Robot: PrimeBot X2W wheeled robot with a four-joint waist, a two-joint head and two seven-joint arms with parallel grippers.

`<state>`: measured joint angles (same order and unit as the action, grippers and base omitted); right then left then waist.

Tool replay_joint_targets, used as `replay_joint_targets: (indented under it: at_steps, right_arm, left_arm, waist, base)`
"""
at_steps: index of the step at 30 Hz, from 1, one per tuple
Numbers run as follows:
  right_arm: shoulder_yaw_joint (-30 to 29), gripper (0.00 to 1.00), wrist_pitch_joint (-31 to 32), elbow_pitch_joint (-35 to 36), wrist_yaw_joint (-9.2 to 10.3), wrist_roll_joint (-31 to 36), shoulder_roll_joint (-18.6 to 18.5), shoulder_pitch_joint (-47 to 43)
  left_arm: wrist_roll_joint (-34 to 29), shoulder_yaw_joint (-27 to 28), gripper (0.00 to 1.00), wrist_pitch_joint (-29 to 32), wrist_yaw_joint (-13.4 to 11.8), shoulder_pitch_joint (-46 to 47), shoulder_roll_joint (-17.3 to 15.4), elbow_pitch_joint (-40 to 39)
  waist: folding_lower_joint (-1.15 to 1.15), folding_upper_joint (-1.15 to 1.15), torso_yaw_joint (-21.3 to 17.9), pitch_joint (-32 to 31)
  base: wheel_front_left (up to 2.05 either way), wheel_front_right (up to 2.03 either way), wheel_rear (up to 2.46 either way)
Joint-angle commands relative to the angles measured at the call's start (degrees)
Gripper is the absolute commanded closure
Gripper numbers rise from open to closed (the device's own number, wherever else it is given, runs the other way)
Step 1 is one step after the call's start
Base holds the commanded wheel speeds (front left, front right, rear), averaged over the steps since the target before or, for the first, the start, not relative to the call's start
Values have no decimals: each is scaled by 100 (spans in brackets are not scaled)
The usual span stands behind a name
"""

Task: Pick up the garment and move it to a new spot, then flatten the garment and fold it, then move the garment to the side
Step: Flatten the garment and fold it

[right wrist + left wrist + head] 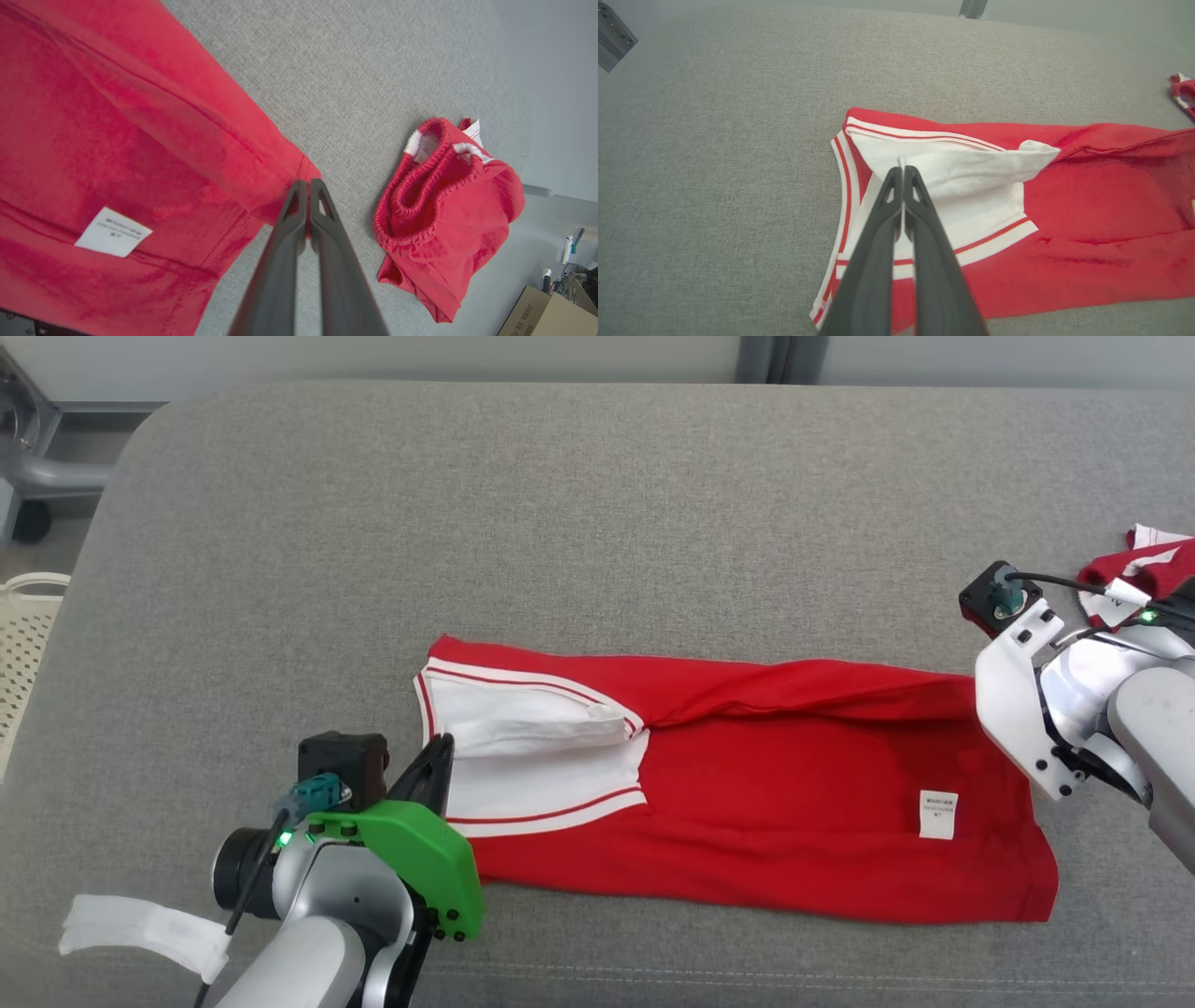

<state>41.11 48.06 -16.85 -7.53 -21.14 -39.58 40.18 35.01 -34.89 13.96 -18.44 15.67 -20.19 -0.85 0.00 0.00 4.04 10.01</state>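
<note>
The garment (766, 803) is red with a white, red-striped end and lies stretched lengthwise on the grey padded table (597, 523). My left gripper (437, 756) is at its white end. In the left wrist view that gripper (902, 169) is shut, with a sliver of white fabric pinched between the fingers. My right gripper (303, 183) is shut on the far red hem corner of the garment (117, 140). In the head view the white wrist bracket (1018, 709) hides its fingers. A small white label (938, 814) shows near the red end.
A second red garment (1144, 569) lies crumpled at the table's right edge, close beside my right arm; its elastic opening (444, 210) faces up. A white basket (23, 653) stands off the table's left side. A cardboard box (546, 312) sits on the floor.
</note>
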Motion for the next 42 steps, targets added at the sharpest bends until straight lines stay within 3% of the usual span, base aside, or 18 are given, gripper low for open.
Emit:
replay_joint_targets:
  at_steps: [1, 22, 23, 24, 25, 26, 35, 42]
  right_arm:
    - [123, 100, -20, -42, 10, -77, -70, 59]
    - [859, 99, -11, -290, 10, -491, -287, 183]
    - [905, 76, -4, -294, 10, -523, -274, 153]
    - [931, 25, 8, -290, 10, -555, -271, 123]
    - [901, 0, -28, -293, 10, -582, -267, 116]
    - [894, 0, -7, -311, 10, -623, -257, 88]
    - [666, 0, -204, -319, 10, -655, -288, -83]
    - [-55, 0, -1081, -226, 10, -365, -65, -470]
  left_arm:
    - [1, -7, 100, -32, -29, -125, -13, 23]
    - [35, -234, 100, 46, -166, -539, 19, 361]
    - [15, -279, 100, 75, -139, -532, 6, 418]
    - [-20, -321, 86, 94, -118, -513, -15, 474]
    - [-37, -313, 38, 39, -105, -478, -13, 522]
    - [-62, -328, 0, 23, -91, -452, -17, 592]
    - [-167, -389, 0, -101, -114, -394, -93, 948]
    - [-312, -167, 0, -834, -231, -463, -119, 1002]
  waist:
    - [0, 0, 49, -78]
    - [0, 0, 169, -198]
    - [0, 0, 168, -197]
    - [0, 0, 166, -199]
    - [0, 0, 163, -198]
    - [0, 0, 162, -202]
    - [0, 0, 121, -342]
    - [0, 0, 108, -542]
  base:
    - [0, 0, 0]
    - [0, 0, 0]
    - [0, 0, 0]
    - [0, 0, 0]
    - [0, 0, 0]
    - [0, 0, 0]
    - [0, 0, 0]
    - [0, 0, 0]
